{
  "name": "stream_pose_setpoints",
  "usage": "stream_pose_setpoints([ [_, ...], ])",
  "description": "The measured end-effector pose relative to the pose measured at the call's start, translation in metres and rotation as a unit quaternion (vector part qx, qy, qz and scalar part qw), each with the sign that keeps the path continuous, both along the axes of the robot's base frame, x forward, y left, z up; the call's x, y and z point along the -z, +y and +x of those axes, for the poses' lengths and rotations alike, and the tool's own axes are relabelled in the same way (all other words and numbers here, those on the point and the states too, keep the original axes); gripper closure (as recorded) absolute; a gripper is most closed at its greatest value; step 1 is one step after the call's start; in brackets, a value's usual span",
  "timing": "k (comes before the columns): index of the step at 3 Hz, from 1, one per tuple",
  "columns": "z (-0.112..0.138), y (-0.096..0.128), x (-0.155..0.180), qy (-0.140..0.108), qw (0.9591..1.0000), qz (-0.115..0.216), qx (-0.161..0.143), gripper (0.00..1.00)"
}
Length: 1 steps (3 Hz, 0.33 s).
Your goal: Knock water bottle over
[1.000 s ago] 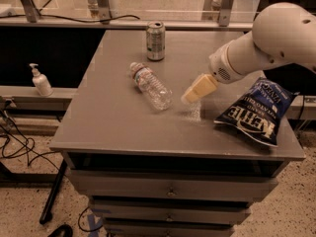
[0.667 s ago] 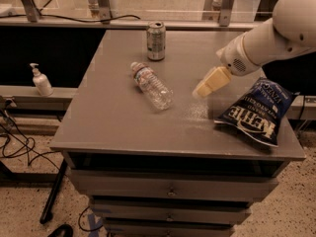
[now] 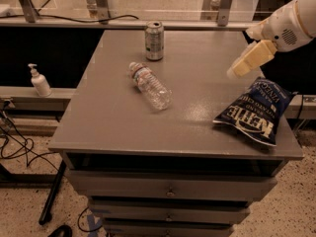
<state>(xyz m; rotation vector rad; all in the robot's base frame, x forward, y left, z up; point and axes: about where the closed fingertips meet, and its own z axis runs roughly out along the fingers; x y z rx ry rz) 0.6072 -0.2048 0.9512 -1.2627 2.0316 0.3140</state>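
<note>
On table (image 3: 108, 127), water bottle (image 3: 149, 85) flat, gripper (image 3: 247, 63) above chip bag (image 3: 254, 110), arm (image 3: 291, 23) cropped

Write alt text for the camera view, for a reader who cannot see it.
A clear water bottle lies on its side in the middle of a grey table, an upright silver soda can behind it. The robot's gripper hangs above the right side, apart from the bottle, near a blue Kettle chip bag.

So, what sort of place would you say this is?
Probably a lab or office test area: grey drawer cabinet, loose floor cables, pump dispenser on a ledge. The gripper hovers above the cabinet's right side.
</note>
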Motion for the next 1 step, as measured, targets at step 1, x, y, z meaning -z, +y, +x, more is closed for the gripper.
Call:
stream_pose_setpoints([
  [1,0.0011,0.0027,-0.0043,-0.003,1.0,0.0,-0.003,0.0],
])
